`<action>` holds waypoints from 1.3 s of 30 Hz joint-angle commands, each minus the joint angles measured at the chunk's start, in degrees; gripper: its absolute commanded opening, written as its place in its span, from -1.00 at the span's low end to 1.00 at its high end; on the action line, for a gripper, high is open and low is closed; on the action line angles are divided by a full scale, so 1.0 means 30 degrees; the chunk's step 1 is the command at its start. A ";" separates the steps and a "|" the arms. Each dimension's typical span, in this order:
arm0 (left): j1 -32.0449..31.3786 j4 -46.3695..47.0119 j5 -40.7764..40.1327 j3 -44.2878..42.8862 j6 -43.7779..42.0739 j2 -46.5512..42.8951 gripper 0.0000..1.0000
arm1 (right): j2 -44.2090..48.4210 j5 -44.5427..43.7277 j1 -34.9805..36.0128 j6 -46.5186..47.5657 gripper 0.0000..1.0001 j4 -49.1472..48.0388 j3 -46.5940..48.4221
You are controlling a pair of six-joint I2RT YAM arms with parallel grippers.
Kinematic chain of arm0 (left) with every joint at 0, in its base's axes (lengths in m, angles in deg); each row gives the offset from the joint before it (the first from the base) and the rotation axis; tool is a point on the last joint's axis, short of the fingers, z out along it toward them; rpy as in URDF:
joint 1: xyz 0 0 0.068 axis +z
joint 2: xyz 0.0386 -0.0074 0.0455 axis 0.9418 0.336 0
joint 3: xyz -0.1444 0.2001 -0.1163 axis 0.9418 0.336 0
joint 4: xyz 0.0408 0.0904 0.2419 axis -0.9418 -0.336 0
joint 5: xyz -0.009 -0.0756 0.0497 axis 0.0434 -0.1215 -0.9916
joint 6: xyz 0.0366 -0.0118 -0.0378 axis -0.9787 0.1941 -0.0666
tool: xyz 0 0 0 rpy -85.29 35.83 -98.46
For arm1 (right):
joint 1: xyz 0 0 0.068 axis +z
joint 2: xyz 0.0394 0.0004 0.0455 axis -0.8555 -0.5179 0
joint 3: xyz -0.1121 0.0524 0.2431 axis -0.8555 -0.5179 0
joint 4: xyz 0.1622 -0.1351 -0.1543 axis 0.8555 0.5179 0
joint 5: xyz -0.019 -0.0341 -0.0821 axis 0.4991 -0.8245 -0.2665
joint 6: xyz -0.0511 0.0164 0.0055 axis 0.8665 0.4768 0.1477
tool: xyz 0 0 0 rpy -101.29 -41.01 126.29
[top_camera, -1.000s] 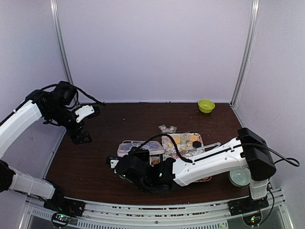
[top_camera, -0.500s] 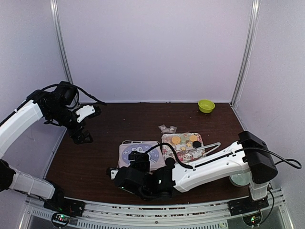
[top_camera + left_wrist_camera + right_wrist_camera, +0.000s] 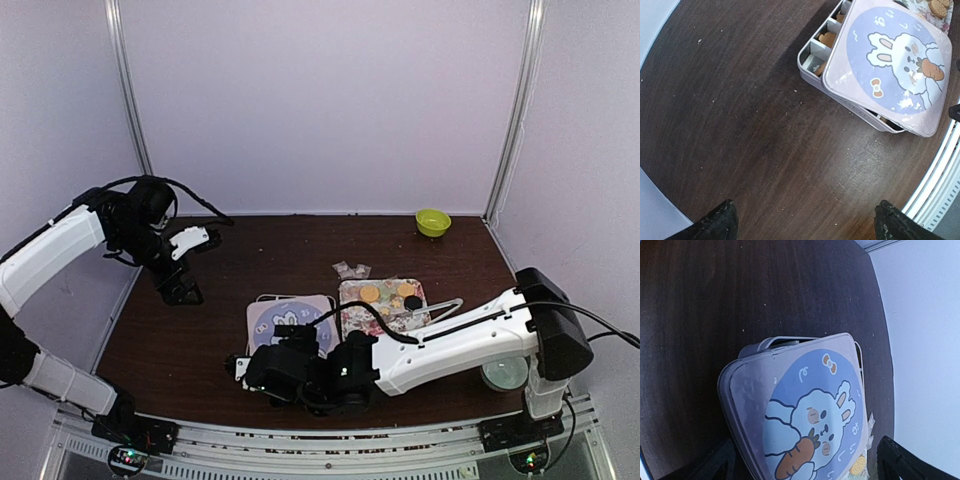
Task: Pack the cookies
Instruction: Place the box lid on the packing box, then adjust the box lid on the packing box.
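Fingers [image 3: 892, 460] of your right gripper [image 3: 802, 465] stood spread wide, having parted within the last second; they held nothing, and the bunny lid [image 3: 800, 400] they had let go now lay on the tin [image 3: 810, 52]; it sat askew, leaving one edge of compartments uncovered, with cookies [image 3: 827, 38] showing inside; your left gripper [image 3: 807, 225] hung open and empty over the tabletop [image 3: 740, 125], apart from the tin; a few cookies lay on the floral tray [image 3: 360, 318] beside it, so the packing looked unfinished and the lid wanted squaring.
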 commanded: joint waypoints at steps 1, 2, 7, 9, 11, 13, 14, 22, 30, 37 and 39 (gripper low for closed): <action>0.0123 0.0666 0.1354 0.0177 0.0098 0.0086 0.96 | 0.0537 0.1795 -0.0491 -0.1818 1.00 0.1051 0.0586; 0.0146 0.0727 0.1610 0.0264 0.0100 0.0039 0.96 | 0.0538 0.2080 -0.0607 -0.2233 1.00 0.1327 0.0712; 0.0105 0.0711 0.2843 0.0802 0.0082 0.0310 0.96 | 0.2035 0.4032 -0.1764 -0.4825 1.00 0.2104 0.0918; -0.0015 0.0584 0.3218 0.1076 -0.0186 0.0580 0.96 | 0.3220 0.5154 -0.2532 -0.6133 1.00 0.2396 0.0645; -0.0474 0.0196 0.3446 0.1347 -0.0691 0.0794 0.96 | 0.4419 0.6433 -0.3466 -0.7446 1.00 0.2684 -0.0006; -0.1381 0.0098 0.3038 0.1731 -0.0948 0.0814 0.96 | 0.5711 0.7643 -0.4354 -0.8639 1.00 0.2894 -0.1063; -0.1925 0.0216 0.2751 0.1971 -0.0972 0.0786 0.96 | 0.6249 0.7934 -0.4730 -0.9029 1.00 0.2901 -0.1732; -0.7770 0.2599 -0.2059 0.2780 0.0245 0.1281 0.96 | 0.8539 1.0455 -0.7000 -1.1450 1.00 0.2261 -0.6723; -1.1480 0.5847 -0.6513 0.2835 0.0585 0.2950 0.96 | 0.7905 1.2341 -0.8126 -1.4151 0.97 0.1597 -0.7395; -1.3634 0.6334 -0.7151 0.2228 0.0738 0.4270 0.96 | 0.6533 1.5582 -0.9557 -1.6018 0.84 0.0430 -0.7631; -1.3868 0.7168 -0.7870 0.2553 0.0669 0.4523 0.96 | 0.6331 1.6399 -0.9922 -1.6631 0.77 -0.0265 -0.7851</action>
